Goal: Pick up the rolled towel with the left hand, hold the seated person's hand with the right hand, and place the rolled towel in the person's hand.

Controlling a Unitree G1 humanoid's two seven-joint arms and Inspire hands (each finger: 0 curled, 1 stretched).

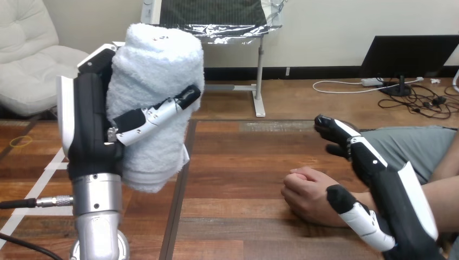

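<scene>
Towel position: rolled towel was upright in the left hand, raised off the tabletop at the view's left, well apart from the person's hand.
Left hand: clamped on the roll; fingers wrapped across its front at mid-height and dented the pile.
Towel handling (judged): light, soft terry that gives under grip. Not fragile and not slippery, but a loose layer at the bottom edge suggested it could unroll.
Hold point (judged): the middle of the roll, across all layers, as taken. An end grip would likely let it sag or unwind.
Right hand: fingers apart and nearly straight, raised well above the person's forearm, thumb low and fingers above. No closure round the wrist seen.
Person's hand: rested on the tabletop at the right, fingers loosely curled, so it offered no open palm.
Surface: flat brown wood planks, with a bare stretch between the towel and the person's hand.
Room to work (judged): enough for a level carry across.
</scene>
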